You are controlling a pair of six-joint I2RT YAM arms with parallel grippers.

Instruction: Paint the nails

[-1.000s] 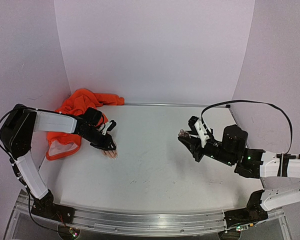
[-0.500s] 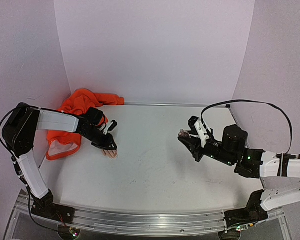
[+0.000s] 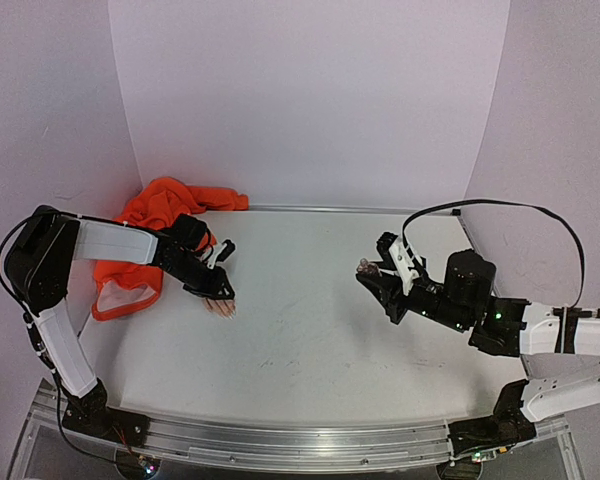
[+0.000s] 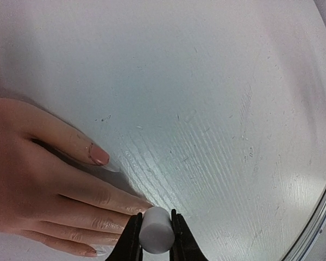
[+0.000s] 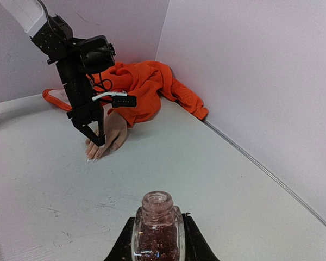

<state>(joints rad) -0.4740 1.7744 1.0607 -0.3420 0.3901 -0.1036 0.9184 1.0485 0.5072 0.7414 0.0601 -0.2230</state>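
The flesh-coloured mannequin hand (image 4: 38,174) lies flat on the table at the left, its wrist in an orange sleeve (image 3: 150,215). One of the nails (image 4: 99,156) shows pink on a finger. My left gripper (image 4: 155,216) is shut on a small pale cylindrical cap (image 4: 155,234), held right at the tip of a middle finger. From the right wrist view, the left gripper (image 5: 98,138) points down onto the fingers of the hand (image 5: 113,133). My right gripper (image 5: 157,218) is shut on an open glass bottle (image 5: 157,228) of reddish glitter polish, over the table's right side.
The orange fabric (image 5: 146,81) is bunched in the far left corner against the walls. White walls enclose the table (image 3: 310,330) on the left, back and right. A metal rail (image 3: 280,445) runs along the near edge.
The left arm's upper link has shifted slightly, while its gripper stays at the fingertips. The right arm and the bottle have not moved.
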